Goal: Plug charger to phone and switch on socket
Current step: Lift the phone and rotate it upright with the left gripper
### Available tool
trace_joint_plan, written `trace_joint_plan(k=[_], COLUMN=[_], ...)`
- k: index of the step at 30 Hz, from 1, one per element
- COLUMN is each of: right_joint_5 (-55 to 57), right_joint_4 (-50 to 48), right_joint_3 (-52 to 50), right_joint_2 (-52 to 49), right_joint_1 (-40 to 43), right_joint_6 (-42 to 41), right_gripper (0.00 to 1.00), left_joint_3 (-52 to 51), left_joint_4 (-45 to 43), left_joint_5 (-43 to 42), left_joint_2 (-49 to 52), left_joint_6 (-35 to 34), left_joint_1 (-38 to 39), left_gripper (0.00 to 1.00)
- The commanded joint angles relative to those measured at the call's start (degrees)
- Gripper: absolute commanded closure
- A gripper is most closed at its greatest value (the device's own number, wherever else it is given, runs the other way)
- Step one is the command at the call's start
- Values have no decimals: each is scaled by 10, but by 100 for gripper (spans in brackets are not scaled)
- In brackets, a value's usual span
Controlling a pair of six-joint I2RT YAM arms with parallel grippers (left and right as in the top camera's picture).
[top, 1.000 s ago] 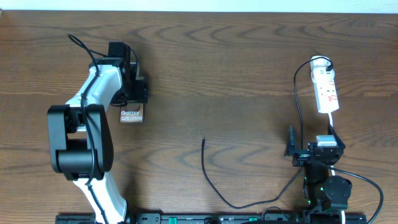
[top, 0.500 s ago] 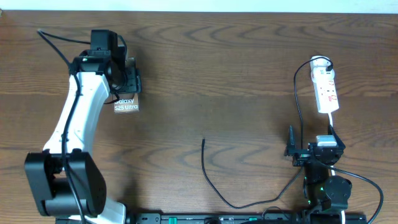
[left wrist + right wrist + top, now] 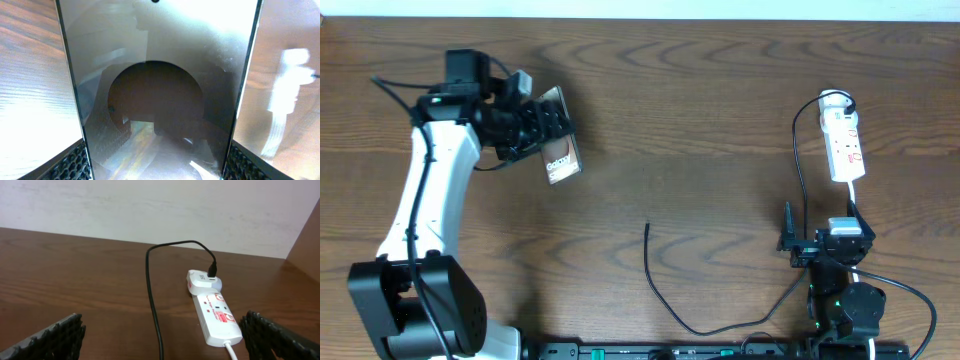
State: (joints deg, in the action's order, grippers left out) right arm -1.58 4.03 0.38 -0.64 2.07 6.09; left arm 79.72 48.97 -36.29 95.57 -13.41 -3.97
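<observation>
The table (image 3: 700, 120) is dark brown wood with a wavy grain and fills the overhead view. A pale, off-white wall (image 3: 150, 205) runs along its 12 o'clock edge. In the right wrist view, a brown panel (image 3: 309, 232) meets the wall at 2 o'clock.

Phone (image 3: 160, 90) showing glossy, mirror-like face. Table (image 3: 700, 100) showing dark grained wood, faintly shining. Power strip (image 3: 217, 315) looking smooth white plastic. Charger cable (image 3: 646, 250) looking matt black.

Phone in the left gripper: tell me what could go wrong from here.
1. The left gripper pinches the phone by its edges, tilted; it could slip and drop onto the table.
2. The charger tip lies loose on the table, apart from the phone; the thin cable may slide when the open right gripper reaches for it.
</observation>
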Motion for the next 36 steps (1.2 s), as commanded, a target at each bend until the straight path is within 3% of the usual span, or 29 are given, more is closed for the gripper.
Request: trace_joint_plan(k=[1,5,12,20,36], right_joint_5=[2,2,2,2,2], right_joint_4=[3,3,3,2,2], right_joint_3=[-1,-1,-1,-1,-1], right_joint_2=[3,3,3,3,3], right_joint_1=[-4,-4,-4,-4,-4], right_joint_6=[-5,-5,-5,-5,-5], right_gripper=[1,1,1,1,1], left_joint_3=[18,18,18,18,18], left_joint_4=[-6,-20,-21,-21,-21], left_joint_5=[-179,-273,-340,-452,-453], left_joint_2=[-16,-16,-16,-16,-16], left_joint_6=[-111,-207,-358,-464,-493], left_joint_1=[-45,-81,-106,-109,-109], left_gripper=[92,92,93,93,93])
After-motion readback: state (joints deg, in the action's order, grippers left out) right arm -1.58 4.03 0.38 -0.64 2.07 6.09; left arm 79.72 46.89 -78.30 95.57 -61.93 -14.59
